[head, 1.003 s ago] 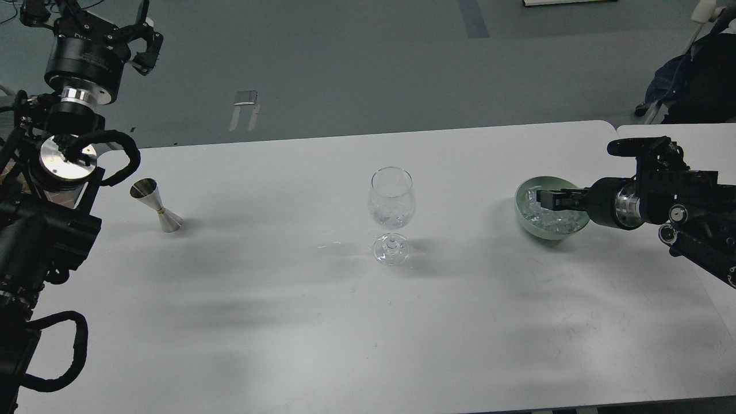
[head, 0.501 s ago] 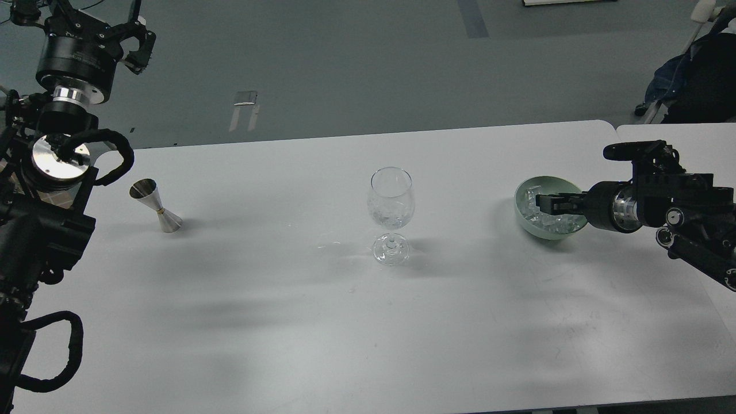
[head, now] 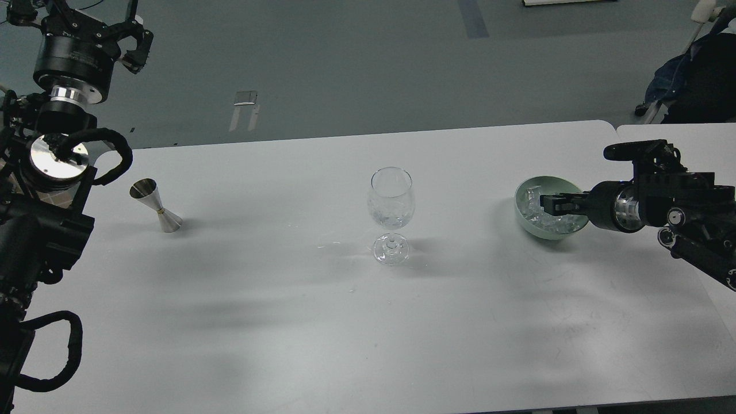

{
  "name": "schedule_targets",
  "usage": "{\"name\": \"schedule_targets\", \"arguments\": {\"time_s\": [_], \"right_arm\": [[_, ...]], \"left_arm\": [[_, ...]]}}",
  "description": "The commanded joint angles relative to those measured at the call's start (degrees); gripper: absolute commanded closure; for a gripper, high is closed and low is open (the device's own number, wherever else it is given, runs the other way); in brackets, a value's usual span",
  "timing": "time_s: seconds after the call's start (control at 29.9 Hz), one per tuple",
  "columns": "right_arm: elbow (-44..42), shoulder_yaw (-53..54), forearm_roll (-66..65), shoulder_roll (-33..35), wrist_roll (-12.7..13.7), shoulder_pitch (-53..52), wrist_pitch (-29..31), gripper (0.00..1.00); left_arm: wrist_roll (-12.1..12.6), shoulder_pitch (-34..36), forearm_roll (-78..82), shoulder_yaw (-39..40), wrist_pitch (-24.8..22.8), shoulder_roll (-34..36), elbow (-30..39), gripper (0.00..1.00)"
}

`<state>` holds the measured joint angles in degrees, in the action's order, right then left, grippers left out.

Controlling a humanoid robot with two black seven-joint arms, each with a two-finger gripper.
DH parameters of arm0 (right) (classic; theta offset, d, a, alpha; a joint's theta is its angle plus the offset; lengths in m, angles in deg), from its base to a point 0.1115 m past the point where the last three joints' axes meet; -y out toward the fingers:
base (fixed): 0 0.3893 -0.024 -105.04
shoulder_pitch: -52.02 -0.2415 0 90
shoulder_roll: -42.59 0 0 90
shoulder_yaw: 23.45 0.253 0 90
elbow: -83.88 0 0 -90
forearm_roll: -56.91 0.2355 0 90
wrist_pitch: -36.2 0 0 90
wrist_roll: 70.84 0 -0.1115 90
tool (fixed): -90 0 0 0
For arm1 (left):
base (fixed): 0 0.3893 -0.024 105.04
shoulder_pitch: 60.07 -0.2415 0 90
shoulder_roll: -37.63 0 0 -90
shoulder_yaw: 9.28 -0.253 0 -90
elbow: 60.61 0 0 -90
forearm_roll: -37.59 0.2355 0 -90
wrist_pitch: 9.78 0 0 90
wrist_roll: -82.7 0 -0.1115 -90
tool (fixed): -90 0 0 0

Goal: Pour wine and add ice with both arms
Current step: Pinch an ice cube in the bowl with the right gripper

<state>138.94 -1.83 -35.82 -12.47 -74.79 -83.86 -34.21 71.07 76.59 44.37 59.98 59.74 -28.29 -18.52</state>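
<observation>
A clear stemmed wine glass [head: 391,213] stands upright at the table's middle, with a little glinting ice and barely visible clear wine in its bowl. A pale green bowl [head: 526,218] at the right holds a pile of ice cubes [head: 532,208]. My right gripper [head: 546,205] reaches from the right into the bowl, over the ice; I cannot tell whether its dark fingers are open or shut. My left gripper [head: 123,35] is raised at the far upper left, beyond the table's edge, fingers spread and empty. A steel jigger [head: 156,206] stands upright on the table below it.
The white table [head: 287,322] has a second table top [head: 690,133] adjoining at the far right. A dark chair with clothing [head: 698,80] stands behind that. A small metal piece [head: 245,99] lies on the floor beyond the table.
My left gripper has barely moved. My right gripper has shifted slightly right within the bowl. The glass and jigger have not moved.
</observation>
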Motion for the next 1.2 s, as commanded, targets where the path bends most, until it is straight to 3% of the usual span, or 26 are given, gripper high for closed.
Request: {"name": "schedule_targets", "arguments": {"time_s": [0.0,0.3,0.37,0.7,0.9,1.17], "right_arm": [[-0.31,0.00,-0.08,-0.14,0.17,0.00,0.01,0.61],[-0.22,-0.09,0.01,0.04,0.17,0.53,0.10,0.82],[-0.22,-0.09,0.09,0.04,0.17,0.61,0.18,1.00],[1.62,0.18,0.53,0.30,0.08,-0.61,0.19,1.00],[8.38,2.63,1.15,5.40,0.08,-5.09,-0.08,1.00],[18.49,8.61,1.15,4.96,0.43,-9.31,0.10,1.00]], "left_arm": [[0.03,-0.08,0.08,0.00,0.00,0.00,0.00,0.04],[0.03,-0.08,0.08,0.00,0.00,0.79,0.00,0.04],[0.03,-0.08,0.08,0.00,0.00,0.88,0.00,0.04],[0.03,-0.08,0.08,0.00,0.09,1.32,0.00,0.04],[0.21,0.01,0.08,-0.09,0.35,2.11,0.00,0.04],[0.29,0.01,0.16,-0.18,0.53,2.46,-0.09,0.04]]}}
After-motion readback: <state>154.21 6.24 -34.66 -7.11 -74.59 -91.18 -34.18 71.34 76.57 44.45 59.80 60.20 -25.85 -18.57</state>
